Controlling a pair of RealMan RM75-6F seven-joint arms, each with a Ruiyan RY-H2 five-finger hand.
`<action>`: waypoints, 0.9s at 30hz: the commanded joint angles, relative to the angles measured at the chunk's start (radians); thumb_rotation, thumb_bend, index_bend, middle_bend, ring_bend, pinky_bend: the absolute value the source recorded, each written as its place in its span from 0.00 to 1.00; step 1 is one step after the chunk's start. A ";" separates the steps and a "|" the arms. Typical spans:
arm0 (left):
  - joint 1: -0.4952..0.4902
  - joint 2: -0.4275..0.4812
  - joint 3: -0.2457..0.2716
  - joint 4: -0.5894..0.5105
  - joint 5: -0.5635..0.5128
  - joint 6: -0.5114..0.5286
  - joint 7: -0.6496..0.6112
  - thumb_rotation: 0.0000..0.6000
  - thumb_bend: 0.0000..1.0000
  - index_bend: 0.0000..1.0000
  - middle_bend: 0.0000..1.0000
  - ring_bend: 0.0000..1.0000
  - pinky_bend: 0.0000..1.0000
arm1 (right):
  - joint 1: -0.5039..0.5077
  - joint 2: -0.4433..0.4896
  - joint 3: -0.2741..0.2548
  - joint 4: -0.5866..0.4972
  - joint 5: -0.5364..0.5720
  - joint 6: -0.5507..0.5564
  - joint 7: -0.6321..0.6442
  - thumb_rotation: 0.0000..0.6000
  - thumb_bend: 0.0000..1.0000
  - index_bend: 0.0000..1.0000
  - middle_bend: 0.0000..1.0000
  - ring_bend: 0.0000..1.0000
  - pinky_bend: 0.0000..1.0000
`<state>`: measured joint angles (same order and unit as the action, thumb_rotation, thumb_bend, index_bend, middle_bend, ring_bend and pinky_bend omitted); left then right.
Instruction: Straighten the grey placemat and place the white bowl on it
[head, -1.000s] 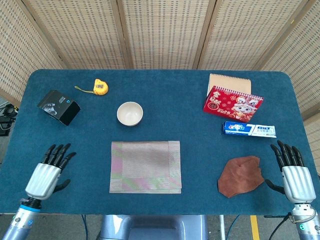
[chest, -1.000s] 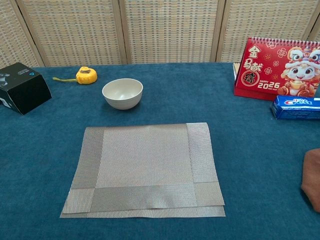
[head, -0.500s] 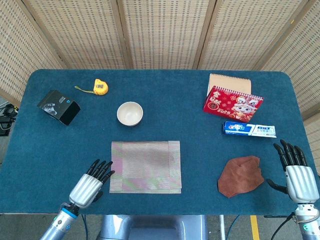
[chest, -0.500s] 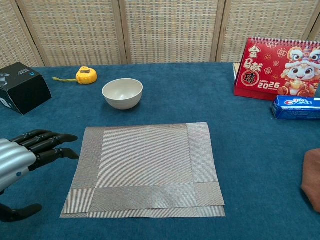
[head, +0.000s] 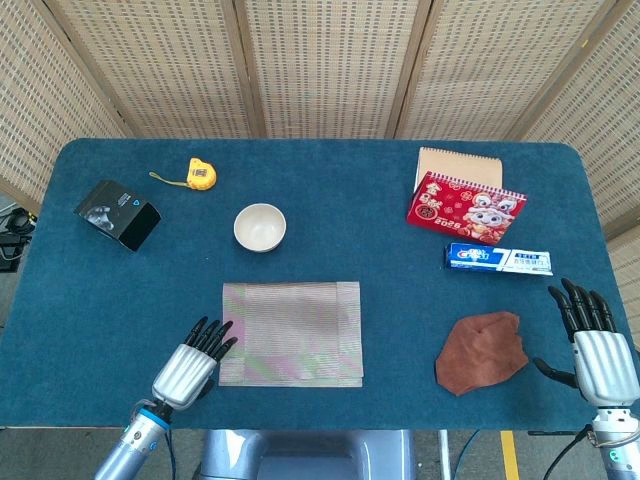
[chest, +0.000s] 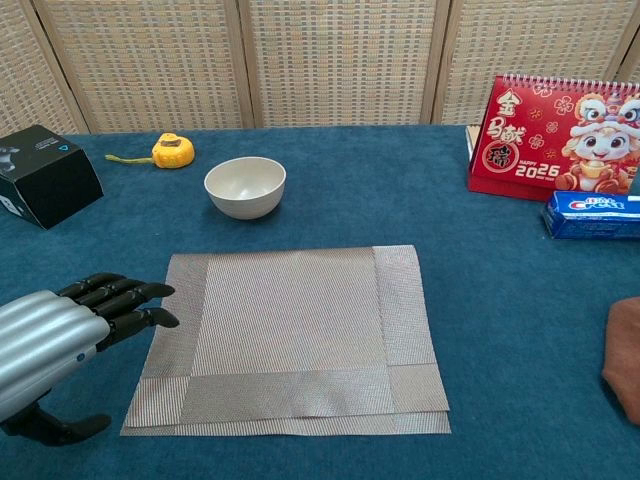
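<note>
The folded grey woven placemat (head: 291, 333) lies at three o'clock from the empty, spread left hand (head: 192, 362), fingertips just beside its left edge (long axis left-right). The white round bowl (head: 260, 227) sits at twelve o'clock of it.

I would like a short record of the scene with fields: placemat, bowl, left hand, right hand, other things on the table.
placemat: grey placemat lies folded, its edges doubled, in the near middle of the table
bowl: white bowl upright on the cloth behind the placemat, not on it
left hand: left hand at the placemat's left edge, fingers apart, holding nothing
right hand: right hand open, beside the brown cloth
other things: black box, yellow tape measure, red calendar, toothpaste box
</note>
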<state>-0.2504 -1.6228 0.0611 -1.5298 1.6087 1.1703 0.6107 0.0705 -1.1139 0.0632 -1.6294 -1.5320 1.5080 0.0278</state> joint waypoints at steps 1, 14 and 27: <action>-0.007 -0.013 0.000 0.008 -0.009 -0.010 0.007 1.00 0.25 0.13 0.00 0.00 0.00 | 0.000 0.000 0.000 0.000 0.001 0.000 0.000 1.00 0.03 0.07 0.00 0.00 0.00; -0.020 -0.048 0.003 0.033 -0.040 -0.022 0.036 1.00 0.25 0.14 0.00 0.00 0.00 | 0.000 0.000 0.003 0.001 0.007 -0.003 0.005 1.00 0.03 0.07 0.00 0.00 0.00; -0.042 -0.126 -0.017 0.083 -0.048 -0.012 0.059 1.00 0.26 0.18 0.00 0.00 0.00 | 0.001 -0.001 0.001 -0.001 0.004 -0.006 0.015 1.00 0.03 0.07 0.00 0.00 0.00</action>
<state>-0.2903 -1.7447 0.0461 -1.4508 1.5646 1.1597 0.6665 0.0716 -1.1147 0.0641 -1.6302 -1.5276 1.5020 0.0424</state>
